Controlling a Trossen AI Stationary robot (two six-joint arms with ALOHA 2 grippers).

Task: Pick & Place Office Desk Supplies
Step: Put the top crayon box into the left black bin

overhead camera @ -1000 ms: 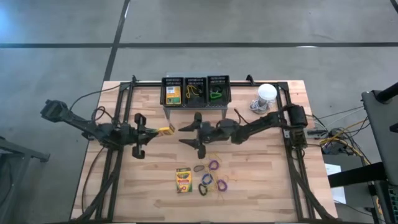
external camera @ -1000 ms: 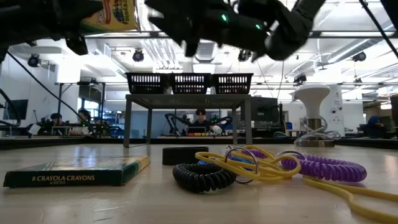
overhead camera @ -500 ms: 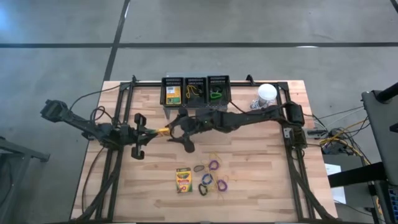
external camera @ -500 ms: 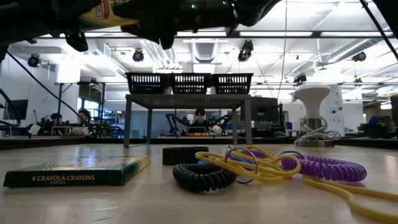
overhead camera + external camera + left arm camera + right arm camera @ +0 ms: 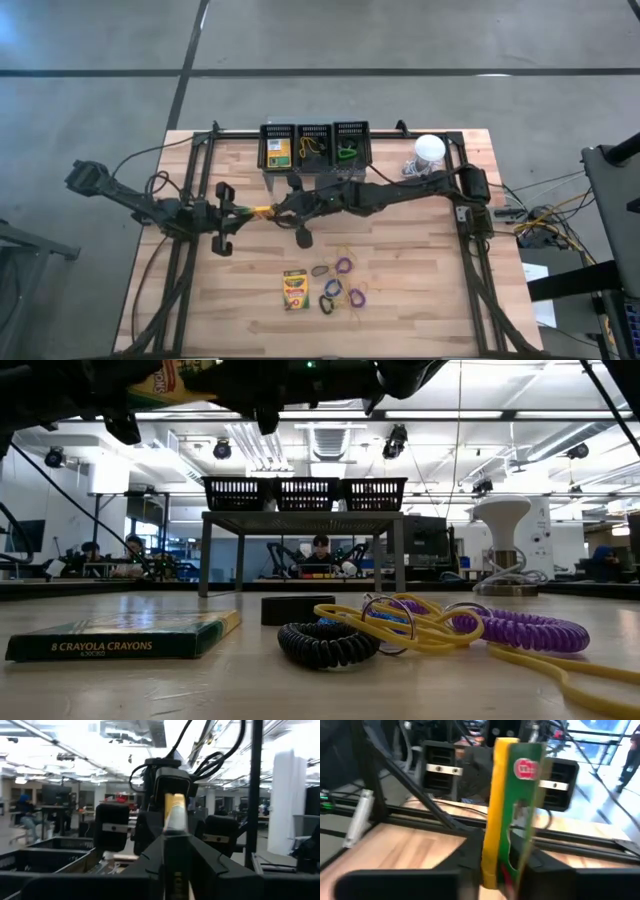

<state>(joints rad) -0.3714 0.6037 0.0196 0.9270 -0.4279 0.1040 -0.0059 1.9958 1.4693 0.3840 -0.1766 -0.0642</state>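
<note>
My left gripper (image 5: pixel 252 211) is shut on a yellow-and-green crayon box (image 5: pixel 264 211) held above the table, left of its middle; the box also shows in the low view (image 5: pixel 175 380). My right gripper (image 5: pixel 287 211) reaches across from the right. It is nearly shut and closing, with its fingers on either side of the box's free end (image 5: pixel 512 795); I cannot tell if they touch it. A second crayon box (image 5: pixel 294 289) lies flat on the table near the front. Beside it lie yellow rubber bands (image 5: pixel 420 625) and purple (image 5: pixel 520 630) and black (image 5: pixel 320 643) elastic loops. My left gripper pinches the crayon box between its two fingers (image 5: pixel 150 865), one on each broad face, at the box's left end (image 5: pixel 174 830). The fingers lie level and point toward the table's right edge. The box stands on edge, lifted clear, and sticks out past the fingertips.
A grey stand (image 5: pixel 314 170) with three black baskets (image 5: pixel 314 145) is at the table's far middle, just behind the grippers. The baskets hold a crayon box, yellow bands and a green loop. A white dome-shaped object (image 5: pixel 429 149) is at the far right. People sit beyond the table (image 5: pixel 320 550).
My right gripper has gone toward the table's left edge, up to the crayox box held by my left gripper, and is closing around the box's free end. My left gripper and the box have kept still.
</note>
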